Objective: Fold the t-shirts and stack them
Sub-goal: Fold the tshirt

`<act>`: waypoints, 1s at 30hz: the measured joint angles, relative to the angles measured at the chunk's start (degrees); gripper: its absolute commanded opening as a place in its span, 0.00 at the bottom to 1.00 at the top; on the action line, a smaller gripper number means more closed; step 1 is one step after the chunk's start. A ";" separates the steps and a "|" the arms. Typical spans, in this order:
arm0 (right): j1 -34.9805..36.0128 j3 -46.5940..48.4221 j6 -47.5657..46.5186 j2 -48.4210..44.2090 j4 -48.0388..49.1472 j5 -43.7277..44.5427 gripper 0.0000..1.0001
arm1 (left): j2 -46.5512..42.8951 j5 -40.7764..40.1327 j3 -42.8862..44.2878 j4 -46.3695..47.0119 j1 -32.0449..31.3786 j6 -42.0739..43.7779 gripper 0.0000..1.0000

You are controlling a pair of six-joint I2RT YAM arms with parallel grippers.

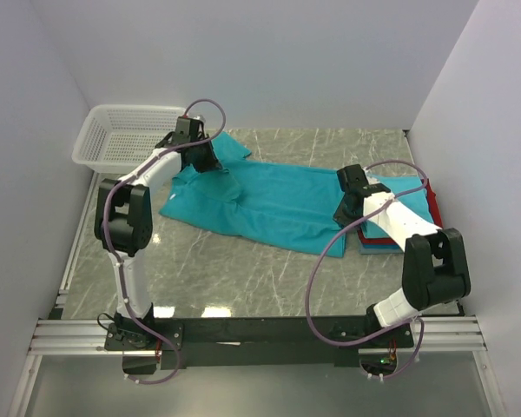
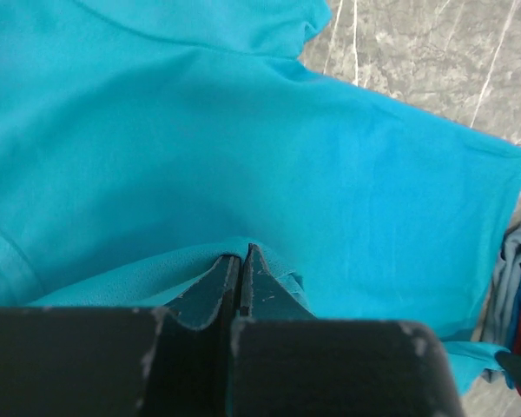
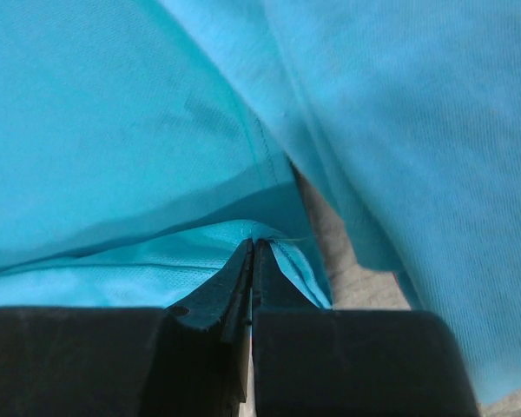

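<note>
- Lying across the middle of the marble worktop (image 1: 243,269), the teal t-shirt (image 1: 273,204) is spread flat but rumpled, with one sleeve pointing toward the far left corner.
- The left gripper (image 2: 241,257) has its jaws pressed together on a raised fold at the shirt's left end.
- The right gripper (image 3: 253,247) pinches a thin edge at the shirt's right end.
- The folded shirts (image 1: 414,189), light blue over red and blue, sit stacked by the right edge.

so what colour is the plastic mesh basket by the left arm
White. The white plastic mesh basket shows only in the top external view.
</note>
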 measured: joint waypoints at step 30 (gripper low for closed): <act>1.79 -0.70 -2.40 -5.40 3.65 1.57 0.87 | -3.98 -5.25 -1.46 -1.14 0.02 1.44 0.99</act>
